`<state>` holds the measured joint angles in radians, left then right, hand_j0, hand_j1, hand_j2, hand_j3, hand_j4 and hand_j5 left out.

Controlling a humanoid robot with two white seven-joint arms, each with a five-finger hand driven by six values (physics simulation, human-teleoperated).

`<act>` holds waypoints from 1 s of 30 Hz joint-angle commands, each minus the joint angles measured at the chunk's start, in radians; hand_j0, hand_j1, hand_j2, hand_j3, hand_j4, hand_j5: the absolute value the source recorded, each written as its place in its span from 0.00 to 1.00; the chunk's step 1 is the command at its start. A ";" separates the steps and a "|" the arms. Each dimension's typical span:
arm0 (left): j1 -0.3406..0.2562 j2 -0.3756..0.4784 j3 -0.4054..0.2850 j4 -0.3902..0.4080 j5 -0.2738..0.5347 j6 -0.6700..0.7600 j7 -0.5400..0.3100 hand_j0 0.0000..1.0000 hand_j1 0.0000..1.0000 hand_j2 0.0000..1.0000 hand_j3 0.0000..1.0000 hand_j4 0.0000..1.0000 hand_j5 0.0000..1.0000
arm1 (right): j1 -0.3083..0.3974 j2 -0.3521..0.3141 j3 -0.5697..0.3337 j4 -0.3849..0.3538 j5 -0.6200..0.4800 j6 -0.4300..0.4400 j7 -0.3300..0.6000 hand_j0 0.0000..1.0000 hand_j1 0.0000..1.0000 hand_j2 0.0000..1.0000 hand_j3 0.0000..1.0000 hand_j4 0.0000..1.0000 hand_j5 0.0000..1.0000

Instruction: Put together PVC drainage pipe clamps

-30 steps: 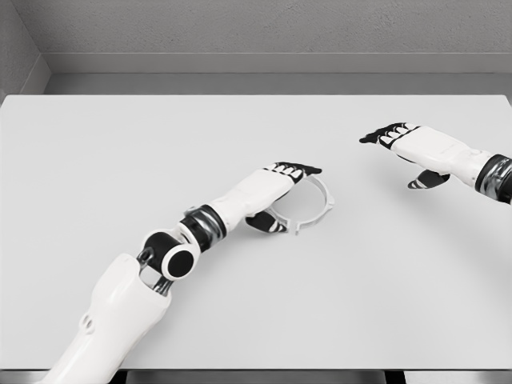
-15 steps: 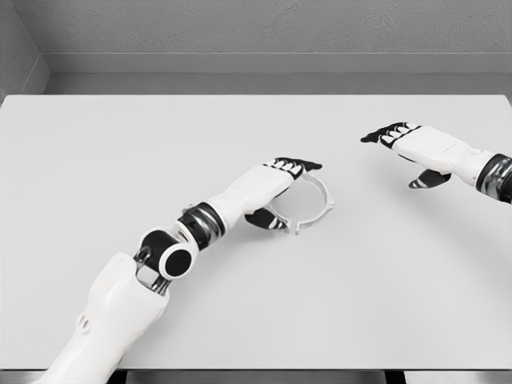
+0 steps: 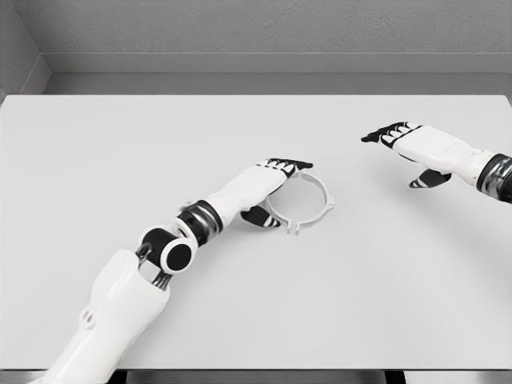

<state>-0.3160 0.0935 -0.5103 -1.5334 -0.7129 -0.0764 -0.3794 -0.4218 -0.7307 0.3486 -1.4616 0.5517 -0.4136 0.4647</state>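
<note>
A white ring-shaped pipe clamp [image 3: 326,202] with small tabs on its rim lies flat near the middle of the white table [image 3: 120,144]. My left hand [image 3: 282,190] reaches in from the lower left and lies over the ring's left side. Its black-tipped fingers [image 3: 290,166] stretch straight across the ring's top left edge, the thumb sits below by the ring's lower left, and they hold nothing. That hand hides the left part of the ring. Far to the right, my right hand [image 3: 394,160] hovers palm down with its fingers extended, well apart from the clamp.
A grey wall and a ledge [image 3: 256,80] run along the table's far edge. The table's front edge [image 3: 256,370] crosses the bottom of the view. No other parts are in sight.
My left hand has slid slightly left and up along the ring, and the ring has shifted a little to the left with it. The right hand has barely moved.
</note>
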 commanded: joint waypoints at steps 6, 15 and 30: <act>0.000 -0.021 -0.005 0.001 -0.003 -0.002 0.001 1.00 1.00 1.00 1.00 1.00 1.00 | 0.000 -0.001 0.000 -0.003 -0.006 0.001 0.002 1.00 1.00 1.00 1.00 1.00 1.00; 0.003 -0.028 -0.013 -0.002 -0.003 -0.002 0.001 1.00 1.00 1.00 1.00 1.00 1.00 | 0.002 -0.001 0.000 -0.008 -0.006 0.001 0.003 1.00 1.00 1.00 1.00 1.00 1.00; 0.014 -0.015 0.007 -0.028 0.007 0.000 0.001 1.00 1.00 1.00 1.00 1.00 1.00 | 0.002 -0.001 0.001 -0.009 -0.006 0.001 0.000 1.00 1.00 1.00 1.00 1.00 1.00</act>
<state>-0.3022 0.0763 -0.5122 -1.5540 -0.7128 -0.0769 -0.3791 -0.4188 -0.7307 0.3497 -1.4704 0.5501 -0.4142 0.4658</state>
